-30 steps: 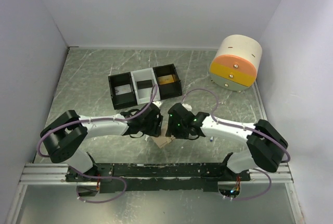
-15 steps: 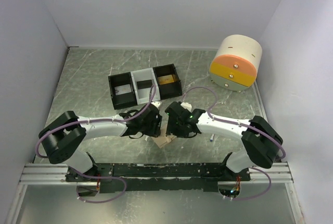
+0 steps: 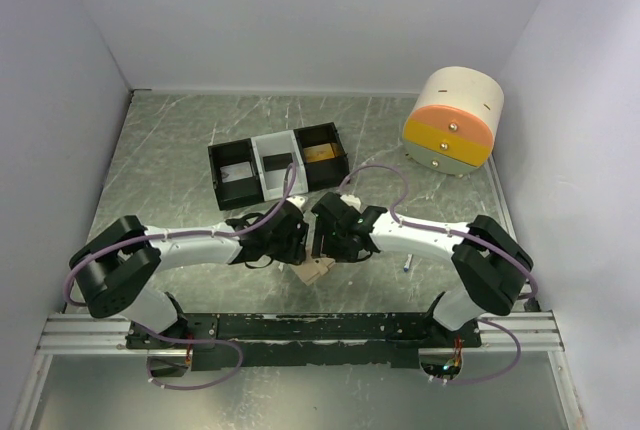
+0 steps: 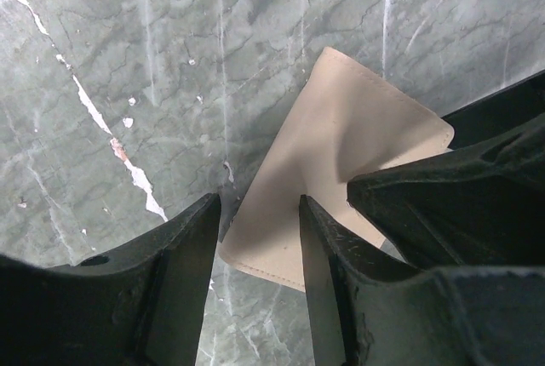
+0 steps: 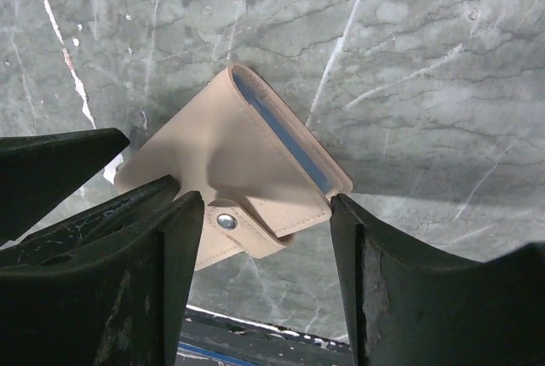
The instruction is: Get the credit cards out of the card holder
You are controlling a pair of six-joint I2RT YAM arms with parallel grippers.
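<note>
Tan holder (image 5: 247,162) lies shut on the table (image 5: 409,60), snap (image 5: 226,221) fastened. Over one corner the left gripper (image 4: 260,204) stands part-open. The right gripper (image 5: 264,204), wider, straddles the snap end. Neither holds it. I judge opening is the step: one pins, the other pries the snap.

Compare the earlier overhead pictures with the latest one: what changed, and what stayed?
The right tool slid left and now straddles the card holder, close to the left tool. Nothing was gripped or released. The card holder, left tool, tray and round container stayed put.
</note>
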